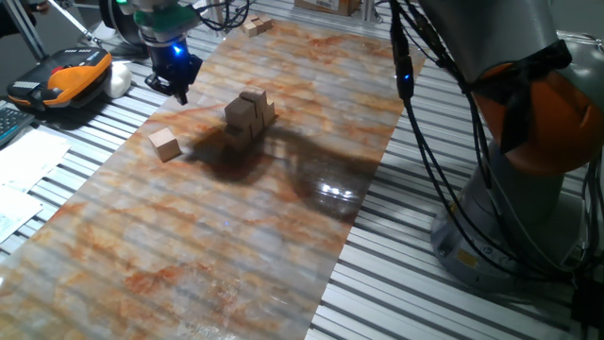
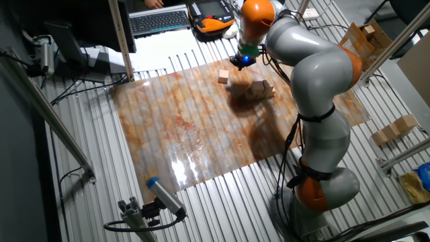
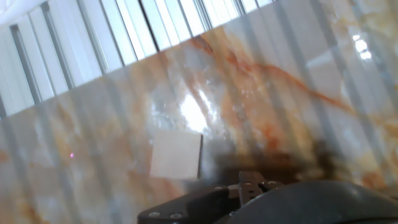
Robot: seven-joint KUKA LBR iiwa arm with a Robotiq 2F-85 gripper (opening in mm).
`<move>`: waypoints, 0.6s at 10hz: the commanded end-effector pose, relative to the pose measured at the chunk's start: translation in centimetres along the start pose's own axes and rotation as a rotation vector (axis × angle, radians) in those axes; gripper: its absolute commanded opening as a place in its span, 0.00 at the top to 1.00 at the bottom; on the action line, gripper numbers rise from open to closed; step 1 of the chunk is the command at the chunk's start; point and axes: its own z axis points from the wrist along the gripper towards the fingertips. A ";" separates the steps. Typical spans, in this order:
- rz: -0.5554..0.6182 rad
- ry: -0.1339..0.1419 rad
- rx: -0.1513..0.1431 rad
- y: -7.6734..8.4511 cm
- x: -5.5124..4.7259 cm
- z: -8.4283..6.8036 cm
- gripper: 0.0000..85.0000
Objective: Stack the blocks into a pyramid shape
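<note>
A small heap of several tan wooden blocks [image 1: 249, 115] [image 2: 259, 89] stands in two levels on the marbled mat [image 1: 236, 236], two cubes on top. A lone block [image 1: 165, 144] [image 2: 224, 76] lies to the heap's left, apart from it. My gripper [image 1: 175, 90] [image 2: 240, 62], black with a blue light, hangs above the mat's far edge, behind the lone block and left of the heap. It is shut and holds nothing. In the hand view a pale block [image 3: 176, 154] lies on the mat just ahead of the dark gripper body.
Several more wooden blocks lie beyond the mat's far end. An orange and black pendant [image 1: 66, 77] and a keyboard [image 2: 160, 20] sit on the slatted table, past the mat's edge. The arm's base [image 2: 322, 188] and its cables [image 1: 425, 142] stand beside the mat.
</note>
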 end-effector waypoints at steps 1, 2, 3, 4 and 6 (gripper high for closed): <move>-0.003 -0.004 -0.002 0.0 -0.2 0.2 1.00; -0.004 -0.008 -0.005 0.1 -0.5 0.2 1.00; -0.004 -0.009 -0.005 0.3 -0.8 0.2 1.00; -0.011 -0.011 -0.006 0.4 -1.2 0.3 1.00; -0.014 -0.010 -0.008 0.3 -1.6 0.6 1.00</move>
